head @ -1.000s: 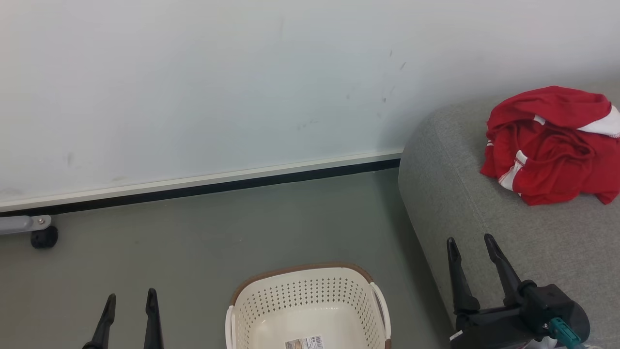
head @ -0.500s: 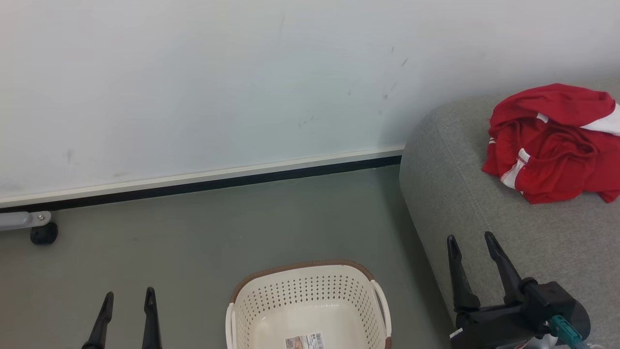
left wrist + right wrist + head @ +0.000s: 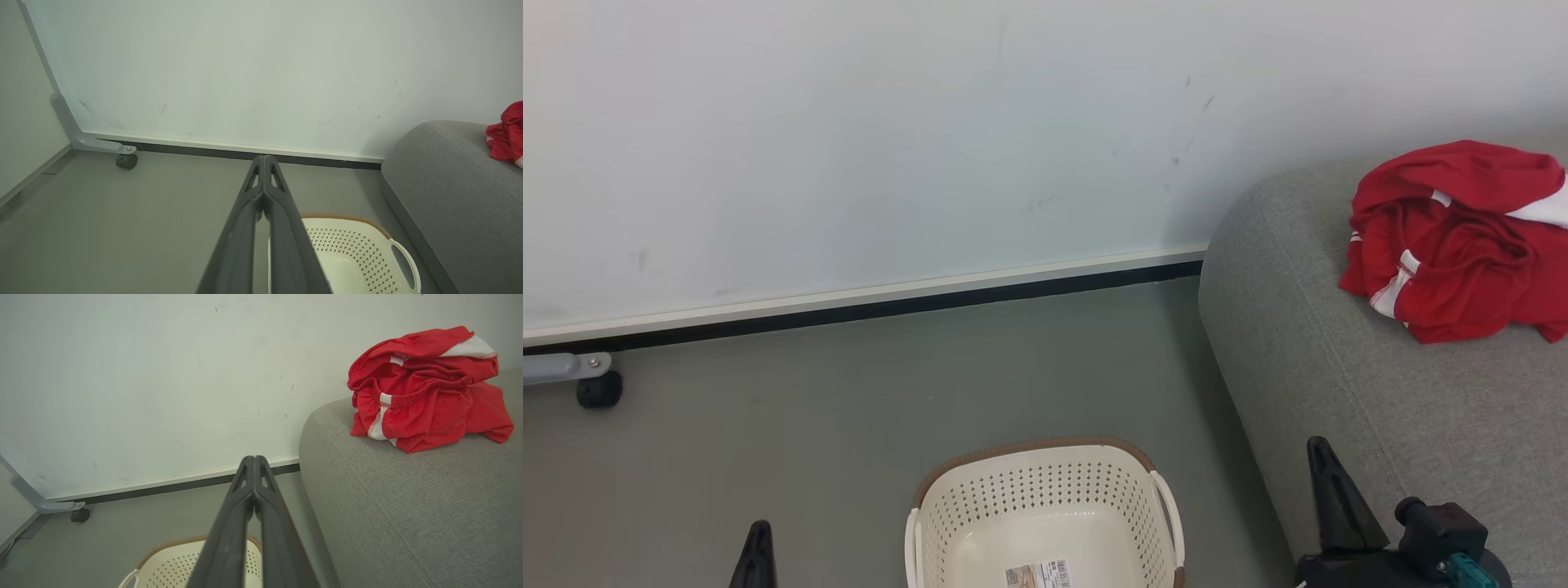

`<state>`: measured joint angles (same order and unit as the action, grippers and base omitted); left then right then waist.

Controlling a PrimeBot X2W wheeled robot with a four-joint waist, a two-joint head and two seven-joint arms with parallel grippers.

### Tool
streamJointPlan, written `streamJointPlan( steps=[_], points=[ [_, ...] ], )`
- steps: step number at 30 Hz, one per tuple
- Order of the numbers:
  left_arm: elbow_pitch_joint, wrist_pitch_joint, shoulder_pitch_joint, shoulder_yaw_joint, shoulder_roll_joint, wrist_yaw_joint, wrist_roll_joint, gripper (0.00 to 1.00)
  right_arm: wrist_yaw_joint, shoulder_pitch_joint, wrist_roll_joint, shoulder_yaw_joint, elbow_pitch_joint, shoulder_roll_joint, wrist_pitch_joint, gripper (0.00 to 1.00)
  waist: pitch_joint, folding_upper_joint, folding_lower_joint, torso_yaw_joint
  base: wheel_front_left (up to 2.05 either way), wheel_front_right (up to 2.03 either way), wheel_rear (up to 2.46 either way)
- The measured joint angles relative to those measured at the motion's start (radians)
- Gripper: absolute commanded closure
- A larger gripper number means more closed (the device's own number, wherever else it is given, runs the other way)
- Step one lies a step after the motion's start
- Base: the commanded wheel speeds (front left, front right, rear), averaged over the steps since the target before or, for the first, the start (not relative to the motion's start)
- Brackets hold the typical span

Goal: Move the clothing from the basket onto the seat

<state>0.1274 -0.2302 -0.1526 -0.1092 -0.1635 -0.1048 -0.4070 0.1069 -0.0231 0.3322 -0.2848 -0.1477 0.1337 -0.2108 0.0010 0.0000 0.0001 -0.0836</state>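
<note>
I'm looking at a grey-green floor (image 3: 849, 408) that runs up to a pale, scuffed wall (image 3: 849, 147) with a white and black skirting (image 3: 866, 302) along its foot. Far ahead and to the left of my left claw (image 3: 264, 163), a small black caster (image 3: 599, 390) on a grey bracket stands by that skirting. The basket (image 3: 1029, 447) sits on the floor just right of the left claw and left of my right claw (image 3: 254, 461), with a paper label (image 3: 1037, 576) lying on its bottom. The seat (image 3: 1339, 384) stretches ahead and right of the right claw, its rounded end near the wall. The clothing (image 3: 1454, 237) is heaped on the seat, ahead and right of the right claw and well apart from it. Both arms sit low, fingers aimed forward at the wall. Each claw is clenched, its fingers pressed flat together to the tips.
</note>
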Motion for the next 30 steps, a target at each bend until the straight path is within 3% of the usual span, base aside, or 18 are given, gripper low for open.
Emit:
streamJointPlan(
  steps=[30],
  points=[
    [0.059, 0.132, 0.070, 0.075, 0.040, 0.080, -0.431, 1.00, -0.081, -0.013, 0.466, 0.155, -0.055, -0.033, 0.126, 1.00, 0.000, 0.0000, 0.0000, 0.032, 0.00, 0.00, 0.00]
  ],
)
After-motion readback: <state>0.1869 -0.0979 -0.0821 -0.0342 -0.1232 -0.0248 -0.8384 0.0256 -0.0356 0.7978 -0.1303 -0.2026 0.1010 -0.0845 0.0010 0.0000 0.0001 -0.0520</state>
